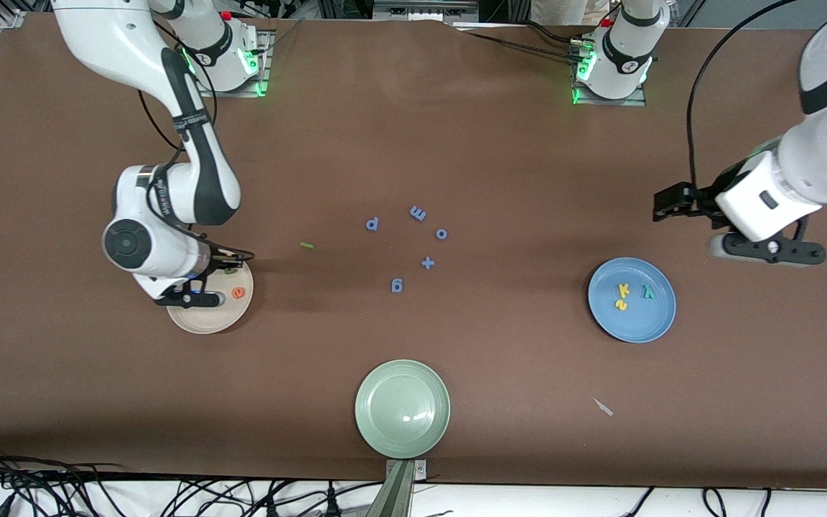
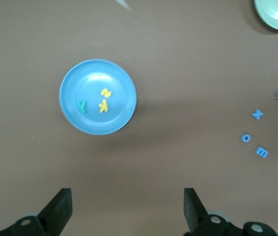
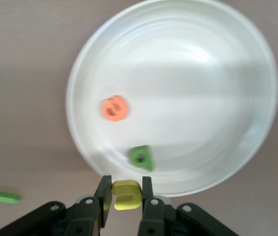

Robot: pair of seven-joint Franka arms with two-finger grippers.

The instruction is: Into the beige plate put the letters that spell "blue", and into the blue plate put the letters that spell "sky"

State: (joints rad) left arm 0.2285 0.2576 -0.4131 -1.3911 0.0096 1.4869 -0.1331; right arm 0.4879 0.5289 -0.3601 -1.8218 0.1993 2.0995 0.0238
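The beige plate [image 1: 205, 319] lies toward the right arm's end of the table, with the orange e [image 1: 239, 292] and the olive-green b [image 1: 229, 271] in it. My right gripper [image 1: 198, 289] hangs over that plate's rim, opening around the yellow u [image 3: 127, 196]; the front view hides the u. In the right wrist view the e [image 3: 114, 108] and b [image 3: 141, 157] rest on the plate [image 3: 193, 98]. The thin light-green l [image 1: 306, 245] lies on bare table. The blue plate [image 1: 636, 323] holds the s [image 1: 621, 304], k [image 1: 624, 290] and y [image 1: 648, 291]. My left gripper [image 1: 670, 204] waits open over bare table beside it.
A pale green plate [image 1: 385, 424] sits near the table's front edge. Blue letters p [image 1: 372, 224], m [image 1: 418, 212], o [image 1: 441, 233], g [image 1: 397, 286] and a plus sign [image 1: 428, 263] lie mid-table. A pale scrap [image 1: 603, 406] lies nearer the camera than the blue plate.
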